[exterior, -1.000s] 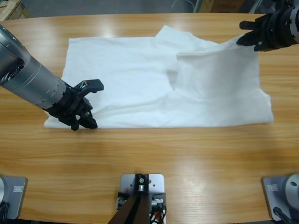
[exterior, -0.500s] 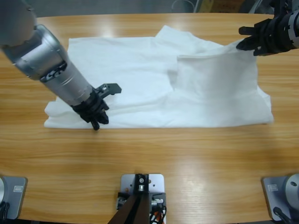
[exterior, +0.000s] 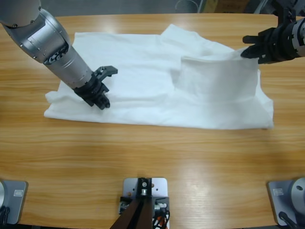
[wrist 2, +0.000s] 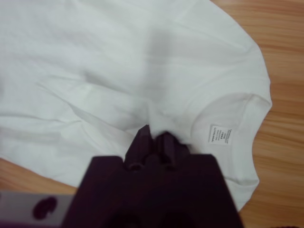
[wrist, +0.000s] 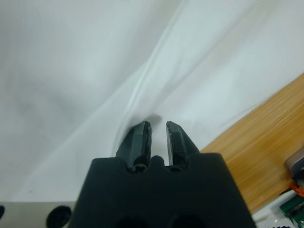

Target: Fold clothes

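Since the earlier frames, the left pincer (exterior: 101, 88) has been carried up from the near-left hem onto the T-shirt (exterior: 143, 71), and the cloth there has been dragged with it, so the left edge now slants. Its jaws are seen in the left wrist view nearly closed, with a ridge of fabric bunched just ahead of them; whether that fabric is actually pinched cannot be told. The right pincer (exterior: 252, 45) is clenched on the shirt's far-right edge, which is lifted above the bench (exterior: 152, 162). The T-shirt is spread across the far half of the bench, white and wrinkled, with one part folded over at the right. A collar (wrist 2: 247, 107) with a small label (wrist 2: 219, 135) is shown in the right wrist view.
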{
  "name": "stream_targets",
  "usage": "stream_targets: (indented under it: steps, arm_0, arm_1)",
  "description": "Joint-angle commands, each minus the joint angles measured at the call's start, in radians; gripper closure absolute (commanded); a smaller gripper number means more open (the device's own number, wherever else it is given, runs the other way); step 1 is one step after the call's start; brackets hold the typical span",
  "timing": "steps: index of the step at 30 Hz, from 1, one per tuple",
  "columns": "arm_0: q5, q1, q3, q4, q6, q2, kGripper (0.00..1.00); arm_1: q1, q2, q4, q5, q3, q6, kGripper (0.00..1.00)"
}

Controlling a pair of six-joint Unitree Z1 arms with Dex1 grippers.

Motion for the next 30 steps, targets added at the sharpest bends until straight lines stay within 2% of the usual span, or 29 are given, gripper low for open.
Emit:
stream_targets:
  steps: [1,6,8,9,13,17,23,30]
  arm_0:
    - [0.059,0.002,0.017,0.022,-0.023,0.004,0.851]
    - [0.243,0.002,0.018,-0.032,-0.093,0.024,0.845]
    - [0.262,0.001,0.002,-0.06,-0.099,0.014,0.682]
    - [0.273,-0.003,-0.007,-0.066,-0.1,0.006,0.653]
    - [0.336,-0.003,-0.018,-0.077,-0.142,0.008,0.653]
    - [0.339,0.006,0.001,-0.083,-0.21,0.005,0.653]
    - [0.332,-0.023,0.092,-0.082,-0.218,-0.076,0.653]
    - [0.319,-0.023,0.145,-0.083,-0.238,-0.09,0.653]
  arm_1:
    - [0.002,-0.016,-0.017,0.007,0.031,-0.012,1.0]
    - [0.009,-0.049,0.01,0.007,0.042,-0.012,1.0]
    - [0.012,-0.061,0.015,0.005,0.054,-0.012,1.0]
    - [0.013,-0.065,0.015,0.005,0.062,-0.012,1.0]
    - [0.014,-0.068,0.013,0.005,0.068,-0.012,1.0]
    - [0.015,-0.077,0.015,0.002,0.068,-0.013,1.0]
    - [0.044,-0.093,-0.013,0.041,0.068,-0.029,1.0]
    - [0.16,-0.167,0.144,0.044,0.127,0.152,1.0]
